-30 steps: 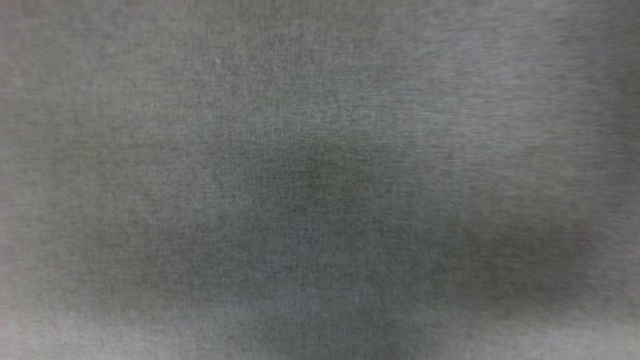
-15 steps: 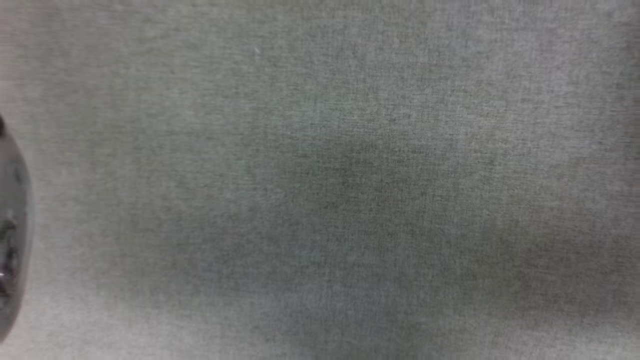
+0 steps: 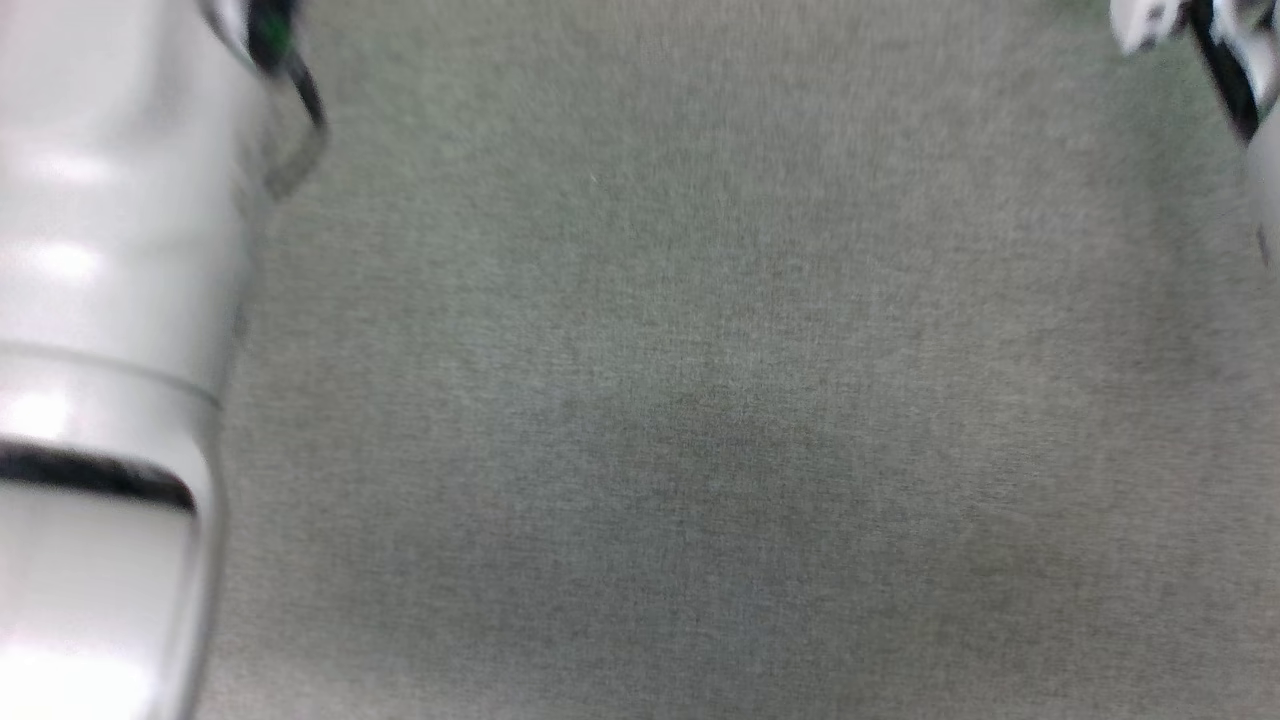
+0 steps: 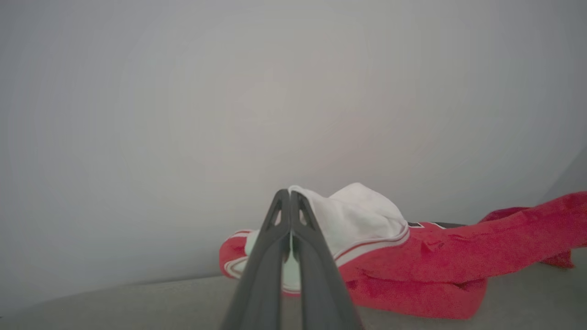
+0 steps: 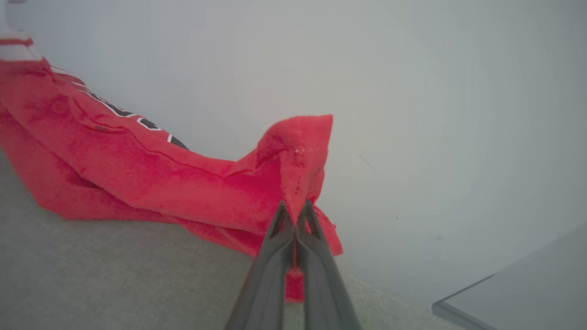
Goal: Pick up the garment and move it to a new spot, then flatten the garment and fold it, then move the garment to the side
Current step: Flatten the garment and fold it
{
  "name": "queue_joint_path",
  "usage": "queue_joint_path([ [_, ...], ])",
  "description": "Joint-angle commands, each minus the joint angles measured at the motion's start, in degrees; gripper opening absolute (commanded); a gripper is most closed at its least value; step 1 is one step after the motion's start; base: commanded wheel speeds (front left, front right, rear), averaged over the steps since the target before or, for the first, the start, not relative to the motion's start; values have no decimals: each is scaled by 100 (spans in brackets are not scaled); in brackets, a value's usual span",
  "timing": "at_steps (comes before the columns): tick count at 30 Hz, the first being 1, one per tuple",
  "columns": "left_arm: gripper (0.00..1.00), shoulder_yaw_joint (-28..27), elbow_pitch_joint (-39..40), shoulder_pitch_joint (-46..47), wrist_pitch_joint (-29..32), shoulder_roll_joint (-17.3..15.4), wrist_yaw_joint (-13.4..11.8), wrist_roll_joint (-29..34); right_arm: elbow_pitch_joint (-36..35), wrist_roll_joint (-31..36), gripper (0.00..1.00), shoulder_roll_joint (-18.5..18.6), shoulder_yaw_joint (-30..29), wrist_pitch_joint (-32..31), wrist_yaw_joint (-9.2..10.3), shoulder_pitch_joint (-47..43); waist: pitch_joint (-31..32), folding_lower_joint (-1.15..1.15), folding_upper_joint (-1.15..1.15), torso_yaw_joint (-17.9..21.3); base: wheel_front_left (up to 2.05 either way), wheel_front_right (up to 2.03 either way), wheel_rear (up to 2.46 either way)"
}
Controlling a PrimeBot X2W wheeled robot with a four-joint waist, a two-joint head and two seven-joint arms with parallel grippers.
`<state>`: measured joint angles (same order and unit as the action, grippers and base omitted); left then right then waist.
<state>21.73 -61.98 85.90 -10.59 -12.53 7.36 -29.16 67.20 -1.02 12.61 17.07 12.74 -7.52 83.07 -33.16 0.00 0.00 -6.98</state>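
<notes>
Between my two grippers, the garment (image 5: pixel 137 174) stretches long and sags onto the grey surface (image 5: pixel 91 275). My left gripper (image 4: pixel 290 195) is squeezed shut on its white sleeve (image 4: pixel 357 215), my right gripper (image 5: pixel 296 206) on a red corner (image 5: pixel 302 137).

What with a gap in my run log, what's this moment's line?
left gripper: jaws shut on shirt | right gripper: jaws shut on shirt | shirt: partly lifted

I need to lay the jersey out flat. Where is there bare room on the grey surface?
The grey surface is bare between the left forearm and the right arm. It is crowded where the jersey stretches between the left gripper, shut on its white sleeve, and the right gripper, shut on its red edge.
</notes>
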Motion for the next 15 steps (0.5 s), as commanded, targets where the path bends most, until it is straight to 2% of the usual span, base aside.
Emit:
queue_joint_path([
  [1,0,251,191,-559,85,-53,15,-185,53,-358,0,95,293,-126,6,-410,870,0,0,-130,0,0,0],
  [5,0,652,724,-1554,283,-255,15,-650,-159,-1125,0,243,839,-448,6,-1159,1285,0,0,-129,0,0,0],
  [9,0,890,1396,-2597,389,-551,10,-1040,-856,-2038,0,654,1356,-845,6,-2088,1640,0,0,-131,0,0,0],
  [13,0,959,2113,-3645,515,-892,-20,-1267,-1898,-2926,0,1348,1670,-1308,6,-3082,1900,0,0,-145,0,0,0],
  [15,0,980,2514,-4195,617,-1009,-142,-1339,-2387,-3268,0,1722,1700,-1552,6,-3588,1989,0,0,-153,0,0,0],
])
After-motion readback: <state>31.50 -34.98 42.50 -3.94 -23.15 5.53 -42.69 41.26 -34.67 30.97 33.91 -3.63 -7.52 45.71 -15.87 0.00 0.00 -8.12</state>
